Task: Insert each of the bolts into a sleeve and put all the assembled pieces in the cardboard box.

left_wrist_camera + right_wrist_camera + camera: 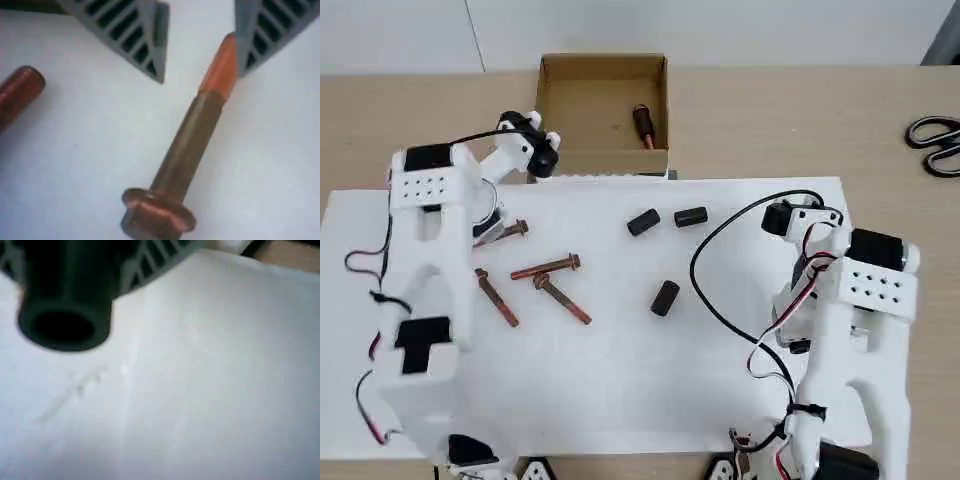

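My left gripper (pixel 200 67) is open, its grey fingers (pixel 135 35) on either side of the threaded tip of a copper bolt (pixel 185 150) that lies on the white sheet. That bolt (pixel 510 230) sticks out from under the left arm. Three more bolts (pixel 547 267) lie just right of it. My right gripper (pixel 70 265) is shut on a black sleeve (pixel 65 310), hollow end showing, just above the sheet. Three loose sleeves (pixel 665 298) lie mid-sheet. The cardboard box (pixel 555 110) at the back holds one assembled piece (pixel 643 125).
The white sheet (pixel 620 380) covers most of the wooden table. Scissors (pixel 935 142) lie at the far right edge. The right arm (pixel 860 300) stands over the sheet's right side, with a black cable (pixel 705 290) looping toward the middle.
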